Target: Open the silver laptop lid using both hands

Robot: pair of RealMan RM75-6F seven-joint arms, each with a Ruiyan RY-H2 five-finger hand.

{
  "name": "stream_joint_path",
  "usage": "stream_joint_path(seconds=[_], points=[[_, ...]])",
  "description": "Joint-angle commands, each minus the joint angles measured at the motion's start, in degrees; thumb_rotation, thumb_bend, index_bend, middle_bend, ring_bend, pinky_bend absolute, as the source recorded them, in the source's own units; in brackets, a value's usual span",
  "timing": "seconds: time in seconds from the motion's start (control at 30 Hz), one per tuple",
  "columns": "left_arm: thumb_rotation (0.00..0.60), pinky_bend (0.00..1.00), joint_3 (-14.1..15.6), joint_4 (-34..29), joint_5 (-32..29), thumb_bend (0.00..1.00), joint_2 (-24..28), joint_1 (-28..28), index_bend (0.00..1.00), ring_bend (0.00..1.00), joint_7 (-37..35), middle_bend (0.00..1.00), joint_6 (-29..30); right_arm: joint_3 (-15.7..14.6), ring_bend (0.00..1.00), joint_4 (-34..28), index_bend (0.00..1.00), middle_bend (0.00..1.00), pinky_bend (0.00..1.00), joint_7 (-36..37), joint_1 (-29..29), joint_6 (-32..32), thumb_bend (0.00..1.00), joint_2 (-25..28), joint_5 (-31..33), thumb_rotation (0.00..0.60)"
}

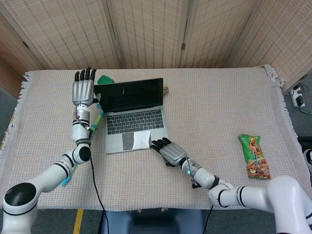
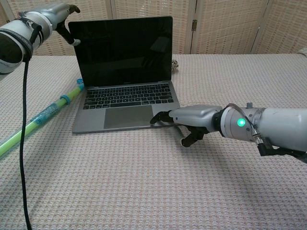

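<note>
The silver laptop (image 1: pixel 132 114) sits on the woven table cover (image 1: pixel 219 102), left of centre in the head view, with its lid raised and the dark screen (image 2: pixel 122 50) near upright.

The left hand (image 1: pixel 83 89) stands at the laptop's 10 o'clock, just beside the lid's upper left corner. Its fingers (image 1: pixel 84 75) are extended and lightly spread, holding nothing; whether the thumb touches the lid edge cannot be told.

The right hand (image 1: pixel 169 152) lies at the laptop's 5 o'clock. Its fingertips (image 2: pixel 158 118) rest on the front right corner of the laptop base; the remaining fingers curl down toward the cover. It grips nothing.

A green tube (image 2: pixel 41 117) lies on the cover along the laptop's left side, at 9 o'clock. A green object (image 1: pixel 105 80) shows just behind the lid's left corner, at 11 o'clock. A green snack packet (image 1: pixel 256 157) lies well apart, at 3 o'clock, near the table's right edge.
</note>
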Motion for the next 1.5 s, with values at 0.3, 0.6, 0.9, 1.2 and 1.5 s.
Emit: stream_joint_path(seconds=[0.3, 0.6, 0.9, 1.2, 1.5], points=[[0.6, 0.0, 2.3, -4.4, 3.2, 0.37, 3.3, 4.3, 0.0, 0.0, -6.8, 0.0, 1.3, 0.0, 0.05, -2.3, 0.0, 0.0, 0.0, 1.6, -0.9, 1.9, 0.97, 1.7, -2.1, 0.6], [0.6, 0.0, 6.3, -20.6, 9.8, 0.37, 12.2, 13.0, 0.0, 0.0, -13.1, 0.0, 8.8, -0.3, 0.06, -10.6, 0.0, 0.0, 0.0, 3.7, -4.9, 9.5, 0.97, 8.2, -7.8, 0.6], [0.6, 0.0, 11.6, -36.6, 13.7, 0.37, 21.4, 23.1, 0.0, 0.0, -14.1, 0.0, 17.2, -3.2, 0.07, -21.9, 0.0, 0.01, 0.0, -1.1, -14.1, 24.3, 0.97, 20.6, -12.4, 0.6], [0.6, 0.0, 19.0, -48.3, 22.4, 0.37, 29.0, 35.2, 0.0, 0.0, -19.9, 0.0, 28.6, -7.7, 0.09, -26.6, 0.0, 0.01, 0.0, -3.7, -27.7, 41.8, 0.97, 29.8, -15.7, 0.6], [0.6, 0.0, 25.6, -55.9, 27.9, 0.38, 34.3, 45.4, 0.0, 0.0, -25.2, 0.0, 35.9, -10.2, 0.07, -23.4, 0.0, 0.01, 0.0, 2.2, -40.4, 57.1, 0.97, 31.7, -21.1, 0.6]])
